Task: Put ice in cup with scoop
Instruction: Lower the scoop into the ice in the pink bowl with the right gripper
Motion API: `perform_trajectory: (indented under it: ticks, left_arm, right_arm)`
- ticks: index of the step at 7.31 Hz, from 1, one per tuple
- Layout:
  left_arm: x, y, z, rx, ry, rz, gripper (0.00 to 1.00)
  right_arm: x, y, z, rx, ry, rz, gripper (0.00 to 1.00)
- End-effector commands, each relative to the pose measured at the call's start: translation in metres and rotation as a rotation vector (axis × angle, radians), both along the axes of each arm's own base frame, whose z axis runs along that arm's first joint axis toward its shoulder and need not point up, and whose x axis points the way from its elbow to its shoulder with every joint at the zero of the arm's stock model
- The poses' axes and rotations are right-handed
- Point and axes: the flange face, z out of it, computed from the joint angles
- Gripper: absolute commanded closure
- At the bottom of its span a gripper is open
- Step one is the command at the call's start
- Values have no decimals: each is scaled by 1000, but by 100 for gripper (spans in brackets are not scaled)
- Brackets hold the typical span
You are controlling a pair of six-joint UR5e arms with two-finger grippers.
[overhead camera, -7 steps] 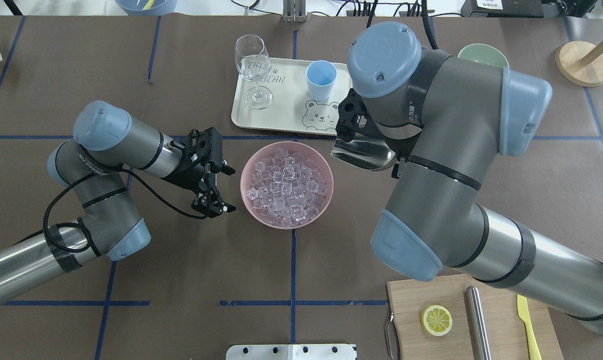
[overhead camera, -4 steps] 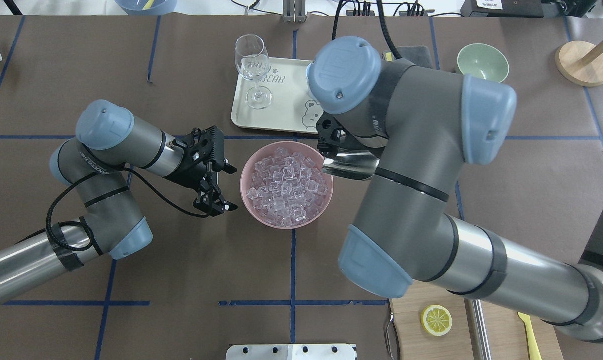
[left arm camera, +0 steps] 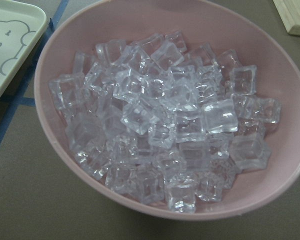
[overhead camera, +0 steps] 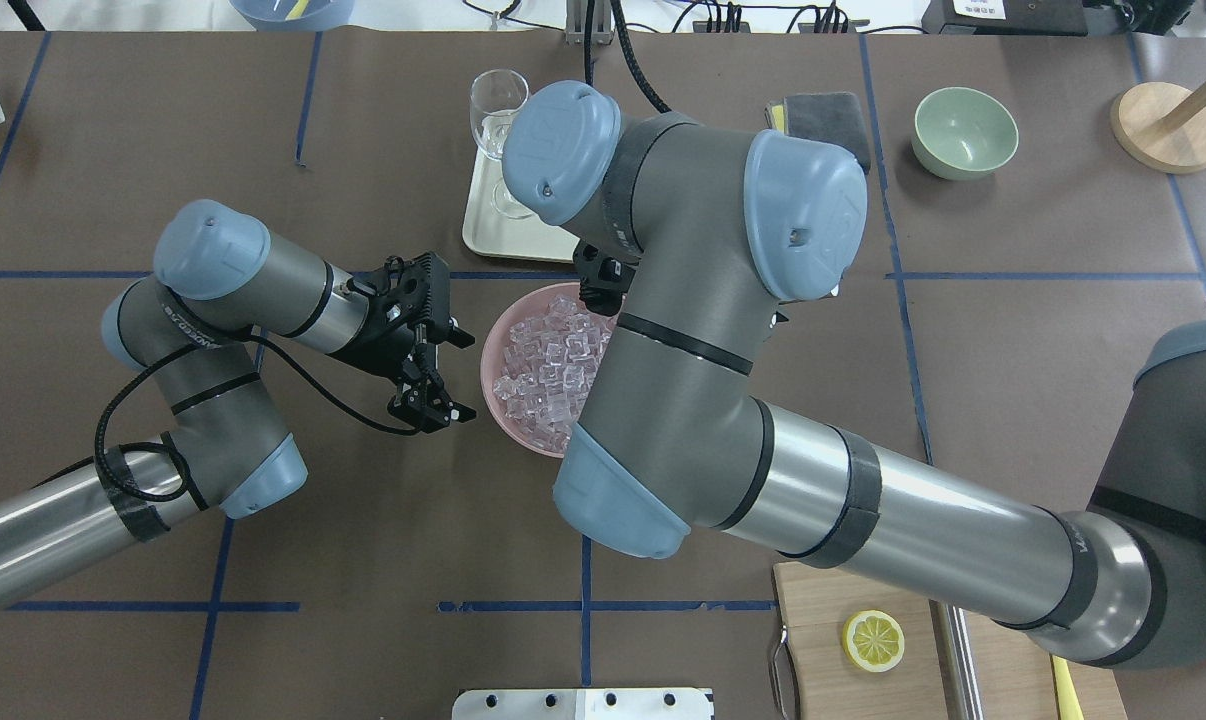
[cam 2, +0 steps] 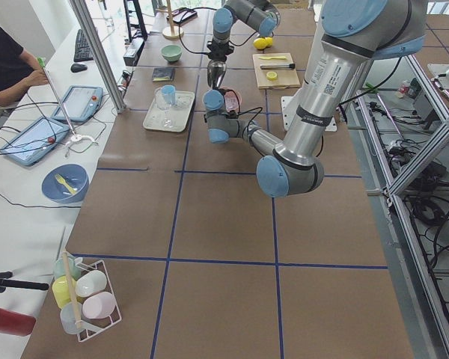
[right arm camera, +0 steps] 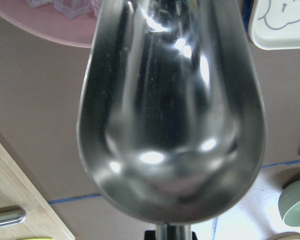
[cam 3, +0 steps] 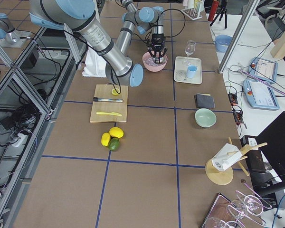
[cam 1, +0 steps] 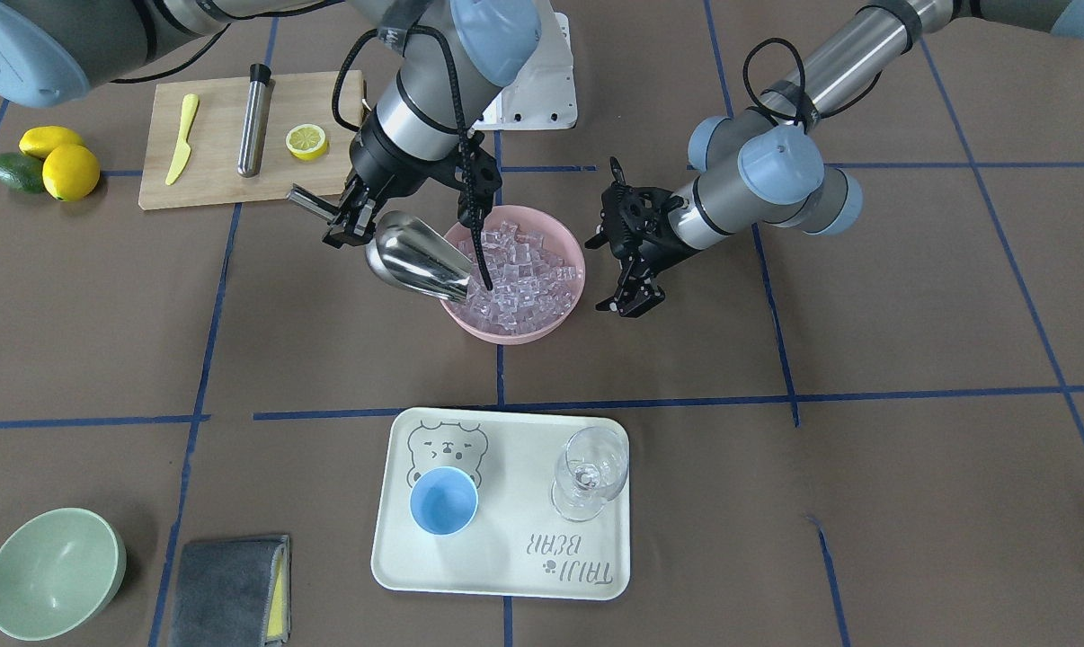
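Observation:
Many clear ice cubes [cam 1: 519, 262] fill a pink bowl [cam 1: 506, 329] at the table's middle; they also show in the left wrist view [left arm camera: 165, 130]. My right gripper [cam 1: 342, 223] is shut on the handle of the steel scoop [cam 1: 413, 257]. The scoop tilts down, with its mouth at the bowl's rim. Its trough is empty in the right wrist view [right arm camera: 170, 115]. My left gripper [cam 1: 616, 277] is open and empty, close beside the bowl's other side. The light-blue cup [cam 1: 443, 501] stands empty on a cream tray [cam 1: 506, 566]. In the overhead view my right arm hides the cup.
A wine glass [cam 1: 587, 472] stands on the tray beside the cup. A green bowl [cam 1: 52, 571] and a grey cloth [cam 1: 227, 589] lie to the right of the tray. A cutting board [cam 1: 209, 184] holds a steel tube, a lemon half and a yellow knife.
My right arm has shifted a little toward the pink bowl, turning the scoop slightly. It now covers the cup in the overhead view. My left arm has barely moved.

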Motion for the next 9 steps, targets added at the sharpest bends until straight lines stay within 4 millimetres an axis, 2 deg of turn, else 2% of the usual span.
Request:
perform_trajectory:
  ticks: [1, 3, 5, 6, 9]
  left_arm:
    - [0, 0, 0, 0, 0, 0, 0]
    - [0, 0, 3, 8, 11, 0, 0]
    - [1, 0, 5, 14, 22, -1, 0]
    - [1, 0, 5, 15, 24, -1, 0]
    - [0, 0, 5, 16, 25, -1, 0]
  right_arm:
    - [-21, 11, -12, 0, 103, -38, 100]
    - [-38, 21, -13, 5, 125, -63, 100]
    - [-52, 15, -16, 7, 163, -68, 100]
    - [-56, 14, -11, 4, 181, -71, 100]
    - [-56, 13, -8, 20, 193, -72, 100]
